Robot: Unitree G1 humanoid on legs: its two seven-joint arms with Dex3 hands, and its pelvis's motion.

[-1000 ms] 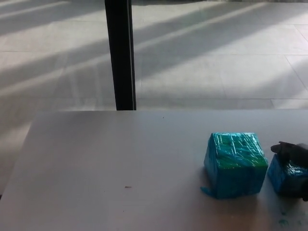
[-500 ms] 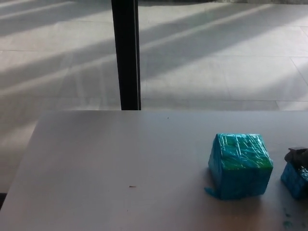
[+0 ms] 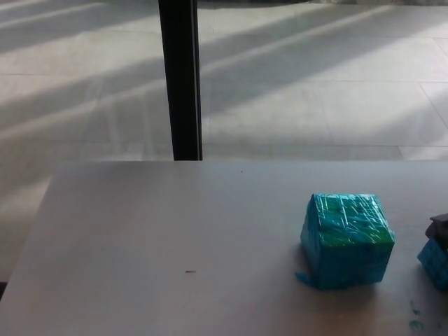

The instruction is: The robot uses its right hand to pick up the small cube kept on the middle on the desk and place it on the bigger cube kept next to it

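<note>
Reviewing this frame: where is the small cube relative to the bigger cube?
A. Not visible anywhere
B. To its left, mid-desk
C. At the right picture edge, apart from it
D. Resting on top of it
C: the small cube sits cut off at the right picture edge with the right hand at its top, a strip of bare desk separating it from the bigger cube, whose top is bare.

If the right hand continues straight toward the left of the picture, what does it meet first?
Probably the bigger cube. Only a dark part of the right hand shows at the right edge, above the small cube, with bare desk between. Its height is unclear, so it might pass over.
</note>
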